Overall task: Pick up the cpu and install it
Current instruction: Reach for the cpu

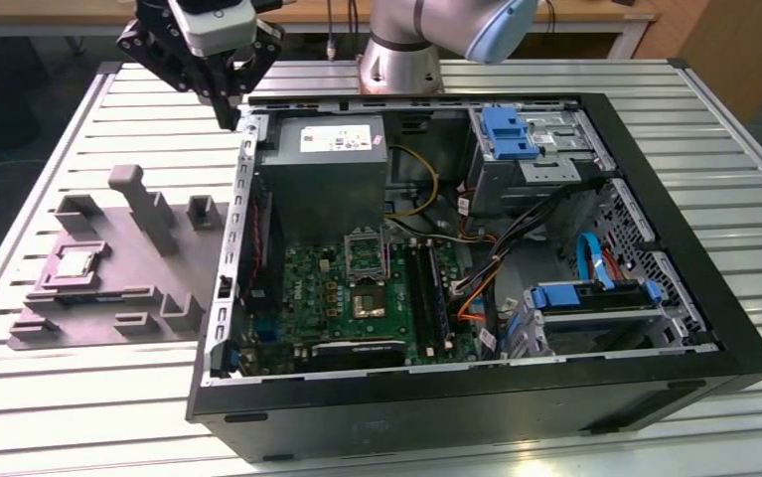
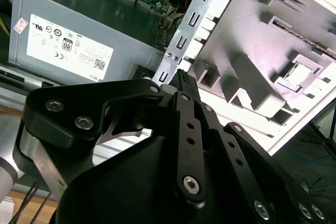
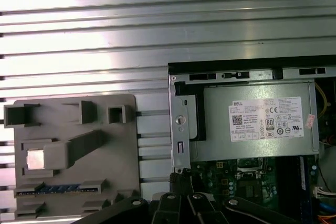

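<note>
Your gripper (image 1: pixel 229 114) hangs at eleven o'clock in the exterior view, fingers pinched narrow on nothing and pointing down at the corner of the open computer case (image 1: pixel 487 407), with the arm (image 1: pixel 420 40) at twelve. Counting across: one grey fixture (image 1: pixel 102 310) at nine o'clock, one cpu (image 1: pixel 74 264) lying flat in its pocket, well apart from the gripper, then one case.

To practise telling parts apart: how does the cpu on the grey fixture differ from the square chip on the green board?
The cpu rests on the grey fixture outside the computer case; the square chip sits inside it. The cpu looks paler, the square chip greyer. Both are flat squares.
</note>
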Action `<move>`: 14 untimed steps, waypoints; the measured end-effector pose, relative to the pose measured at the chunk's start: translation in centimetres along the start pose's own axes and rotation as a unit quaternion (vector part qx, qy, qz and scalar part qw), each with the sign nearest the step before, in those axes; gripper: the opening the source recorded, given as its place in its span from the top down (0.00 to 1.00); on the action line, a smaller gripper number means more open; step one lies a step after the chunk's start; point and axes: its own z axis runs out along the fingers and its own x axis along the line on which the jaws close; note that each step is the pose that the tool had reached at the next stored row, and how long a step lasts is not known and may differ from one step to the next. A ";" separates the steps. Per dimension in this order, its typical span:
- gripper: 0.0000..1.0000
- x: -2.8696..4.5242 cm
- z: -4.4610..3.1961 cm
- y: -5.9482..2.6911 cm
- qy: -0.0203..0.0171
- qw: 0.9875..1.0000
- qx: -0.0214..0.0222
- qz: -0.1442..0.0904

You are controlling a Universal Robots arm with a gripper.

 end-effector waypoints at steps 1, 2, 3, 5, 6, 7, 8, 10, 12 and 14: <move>0.89 0.07 0.00 0.00 0.000 1.000 0.000 0.000; 0.89 0.14 0.00 -0.01 0.000 1.000 0.000 0.000; 0.89 0.21 0.00 -0.02 0.000 1.000 0.000 0.000; 0.89 0.35 0.00 -0.03 0.000 1.000 0.000 0.000; 0.89 0.41 0.00 -0.03 0.000 1.000 0.000 0.000; 0.89 0.48 0.00 -0.04 0.000 1.000 0.000 0.000; 0.89 0.54 0.01 -0.04 0.000 1.000 0.000 0.000; 0.89 0.65 0.01 -0.05 0.000 1.000 0.000 0.000; 0.89 0.76 0.01 -0.06 0.000 1.000 0.000 0.000; 0.89 0.86 0.01 -0.07 0.000 1.000 0.000 0.000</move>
